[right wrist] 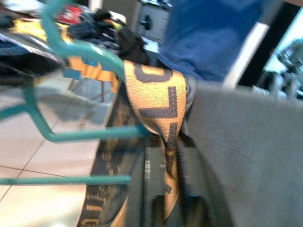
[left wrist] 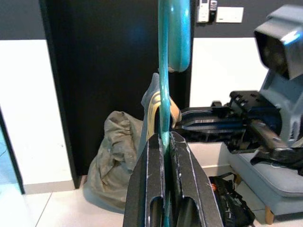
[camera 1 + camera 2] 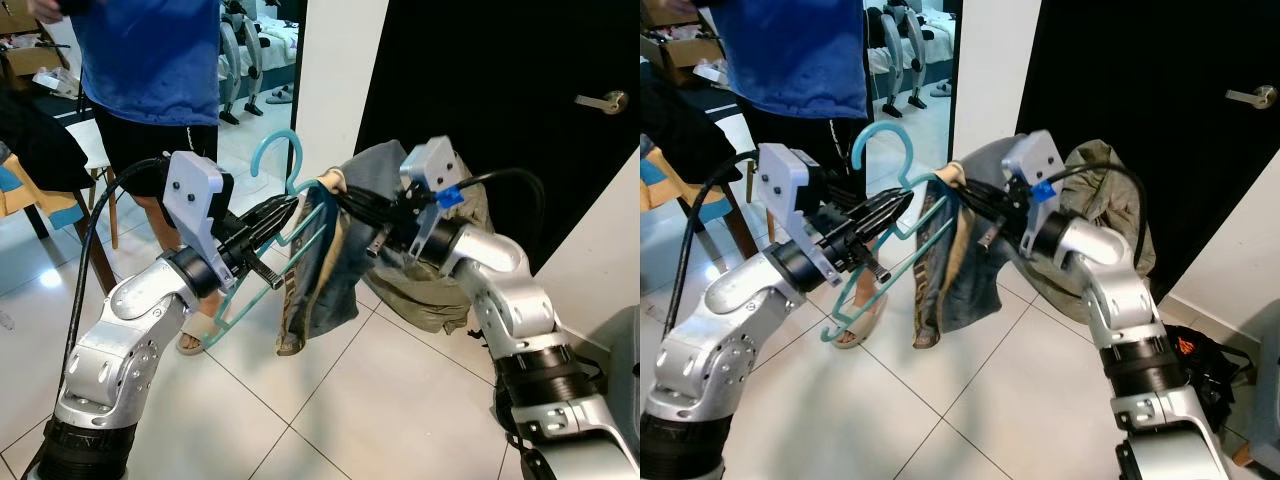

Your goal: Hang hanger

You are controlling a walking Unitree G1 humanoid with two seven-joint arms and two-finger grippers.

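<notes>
The left hand (image 3: 268,222) is closed on the teal hanger (image 3: 283,190) — the fingers (image 2: 150,189) pinch its thin frame. Opposite it, the right hand (image 3: 352,208) is clamped on the grey garment (image 3: 325,270) — its tan waistband (image 1: 158,97) drapes over the hanger's end between both hands.

Glossy pale tiled floor (image 3: 400,400) under an olive cloth heap (image 3: 430,295), sandalled foot (image 3: 197,332).

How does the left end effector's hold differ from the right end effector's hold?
The left end effector clamps the bare teal plastic hanger; the right end effector pinches the grey garment with tan lettered strap draped on it. The left reaches from the robot's left, the right from its right. Both are shut at similar height.
</notes>
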